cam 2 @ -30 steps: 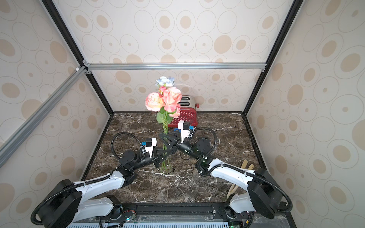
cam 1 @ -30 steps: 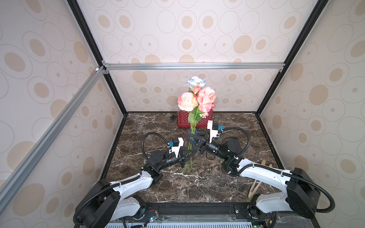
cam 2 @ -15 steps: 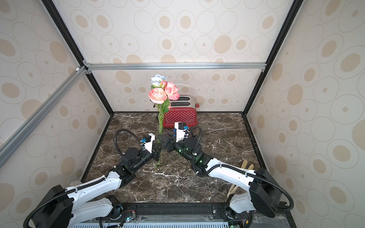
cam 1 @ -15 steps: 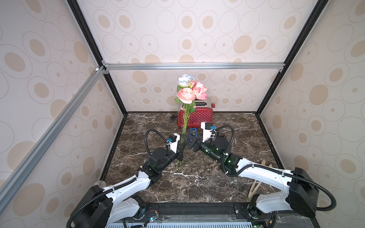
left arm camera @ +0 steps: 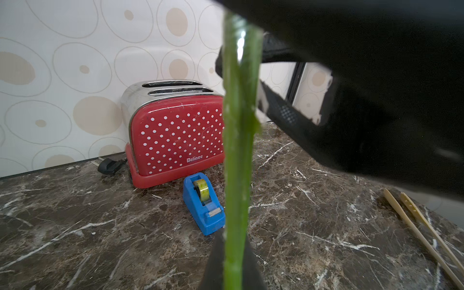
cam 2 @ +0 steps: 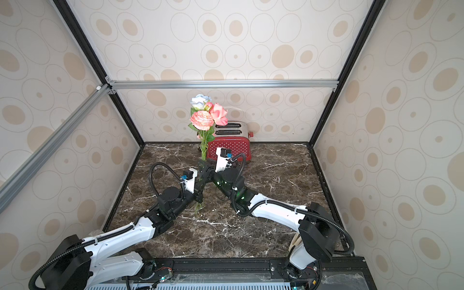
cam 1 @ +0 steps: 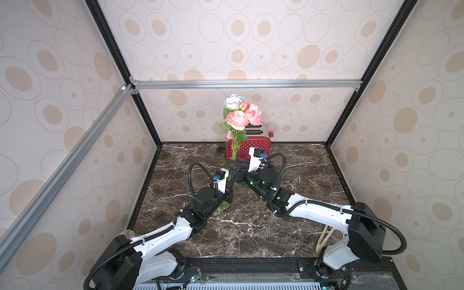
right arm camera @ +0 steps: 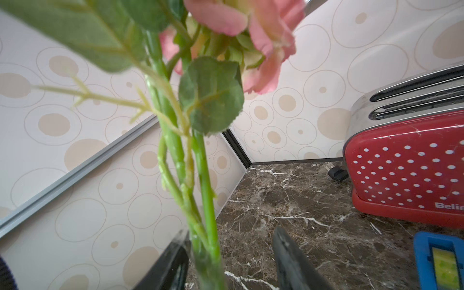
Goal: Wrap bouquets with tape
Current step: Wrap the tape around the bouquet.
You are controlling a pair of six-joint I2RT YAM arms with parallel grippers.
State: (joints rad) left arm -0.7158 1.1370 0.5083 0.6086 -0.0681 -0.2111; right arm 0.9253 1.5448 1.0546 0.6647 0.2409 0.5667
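My left claw (cam 1: 229, 189) is pinched together on the bouquet's stems (left arm camera: 238, 150), low down on the bare part, holding the bunch upright. My right claw (right arm camera: 231, 232) sits higher up the same stems with its jaws apart, straddling them. They run close along one finger (right arm camera: 173, 258) and there's a clear gap to the other, so I see no grip there.

The bouquet (cam 1: 238, 118) stands tall between my arms, pink-peach blooms plus a pale white-blue rose on top, in front of the red polka-dot toaster (left arm camera: 175, 130). Can't tell if the stem ends touch the marble tabletop (left arm camera: 75, 226).

Handling-wise, it's fake flowers, so I'd guess very light but top-heavy, with thin springy stems that want to splay. The plastic looks smooth, so it's probably slippery. I'd take hold on the bare stems below the leaves, never on the blooms, and squeeze them into one tight bundle where the tape goes. There's a glossy sheen on the stems near my claws, which may be tape, but I can't say.

The blue tape dispenser (left arm camera: 203, 203) with its yellowish roll (left arm camera: 202, 187) sits on the marble just in front of the toaster, apart from both claws.
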